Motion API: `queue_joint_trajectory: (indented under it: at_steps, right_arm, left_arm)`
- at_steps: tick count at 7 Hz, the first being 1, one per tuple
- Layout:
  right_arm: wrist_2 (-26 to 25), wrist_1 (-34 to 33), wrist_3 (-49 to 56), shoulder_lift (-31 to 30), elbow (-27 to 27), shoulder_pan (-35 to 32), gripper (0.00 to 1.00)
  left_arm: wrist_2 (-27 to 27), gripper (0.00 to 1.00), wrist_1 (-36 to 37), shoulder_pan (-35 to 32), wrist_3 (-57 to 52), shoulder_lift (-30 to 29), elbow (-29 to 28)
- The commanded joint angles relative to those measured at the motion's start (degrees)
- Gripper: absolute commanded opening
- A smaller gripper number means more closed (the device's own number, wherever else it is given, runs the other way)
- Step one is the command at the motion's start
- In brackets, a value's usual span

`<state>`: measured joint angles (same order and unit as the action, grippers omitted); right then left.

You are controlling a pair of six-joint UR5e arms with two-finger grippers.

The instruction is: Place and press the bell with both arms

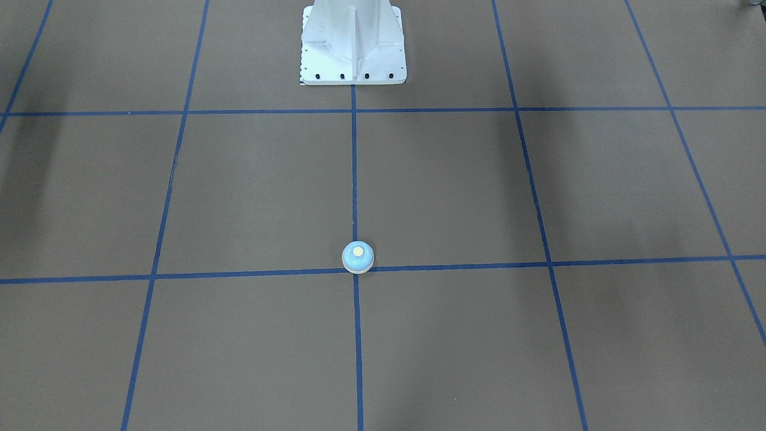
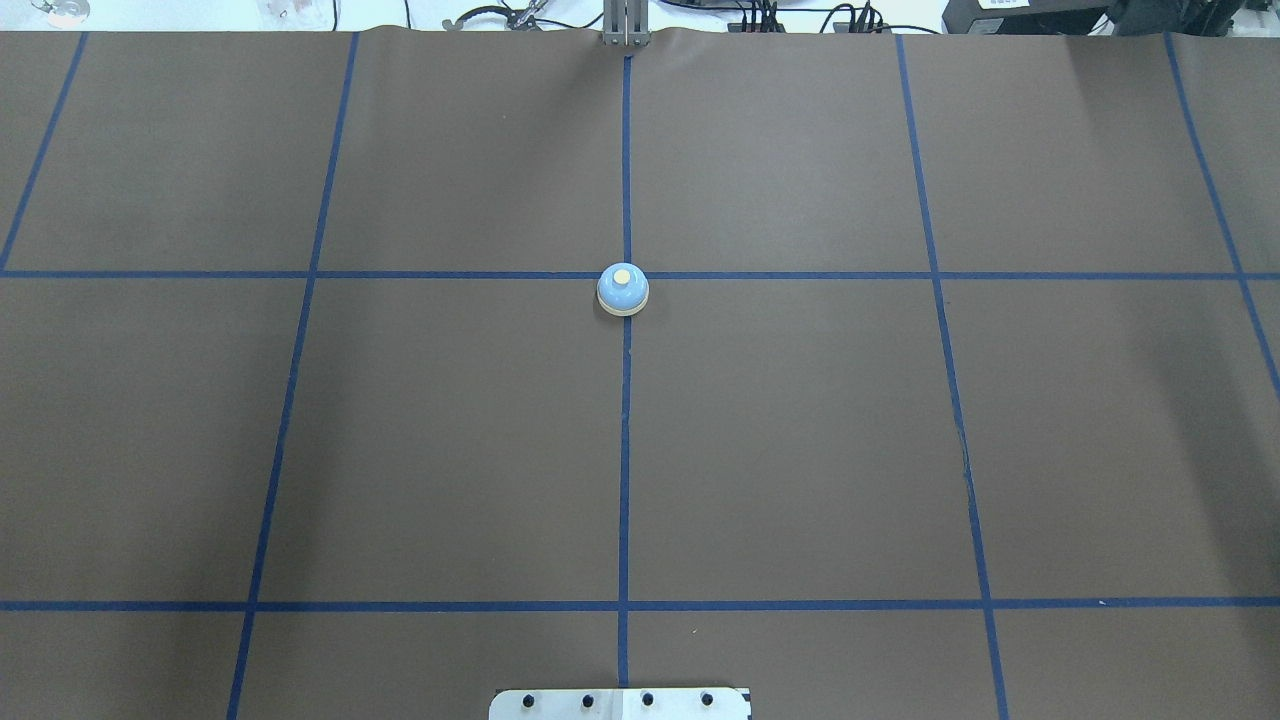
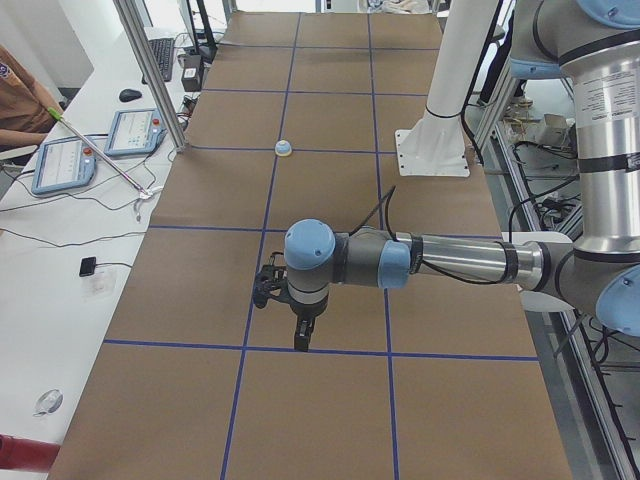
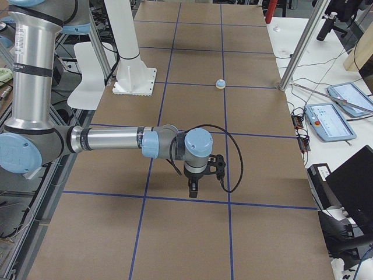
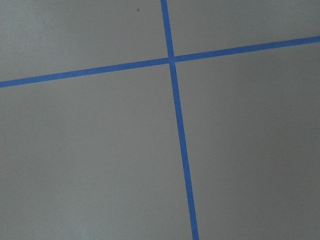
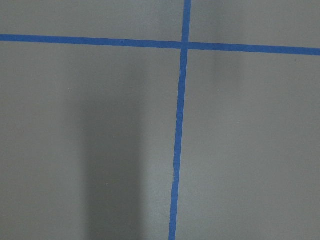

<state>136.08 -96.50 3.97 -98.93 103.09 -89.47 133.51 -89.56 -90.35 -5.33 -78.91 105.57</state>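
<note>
- Bell (image 2: pixel 623 290) stands upright on the brown table (image 2: pixel 800 440), with its cream button facing up. It sits right on a crossing of the blue tape lines (image 2: pixel 625 450), on the centre line that runs out from the white pedestal (image 2: pixel 620 703).
- In the front-facing view the bell (image 1: pixel 358 257) is alone, well apart from the pedestal (image 1: pixel 353 48). No arm shows in that view or in the overhead view.
- The left arm (image 3: pixel 440 262) shows only in the left side view. It reaches out level over the table with its wrist turned down above a tape line, far from the bell (image 3: pixel 284 148). I cannot tell from this view whether its jaws are released or clenched.
- The right arm (image 4: pixel 111 140) shows only in the right side view, in the same posture. Its wrist points down over the table, well apart from the bell (image 4: pixel 220 84). The state of its jaws cannot be told either.
- Neither pair of jaws holds anything that can be seen.
- Both wrist views show only bare table and one tape crossing each.
- Two teach pendants (image 4: pixel 329 119) lie on the white bench beside the table.
</note>
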Motion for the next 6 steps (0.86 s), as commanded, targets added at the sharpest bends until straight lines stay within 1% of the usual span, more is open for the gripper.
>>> queue_joint_trajectory:
  at_steps: [1,6]
  right_arm:
    - [-0.2,0.0,-0.01,0.05,-0.08,0.0,1.0]
    - [-0.2,0.0,-0.01,0.14,-0.34,0.0,1.0]
  left_arm:
    - [-0.01,1.0,0.0,0.0,-0.03,0.07,-0.02]
    - [0.08,1.0,-0.44,0.09,-0.65,0.42,-0.63]
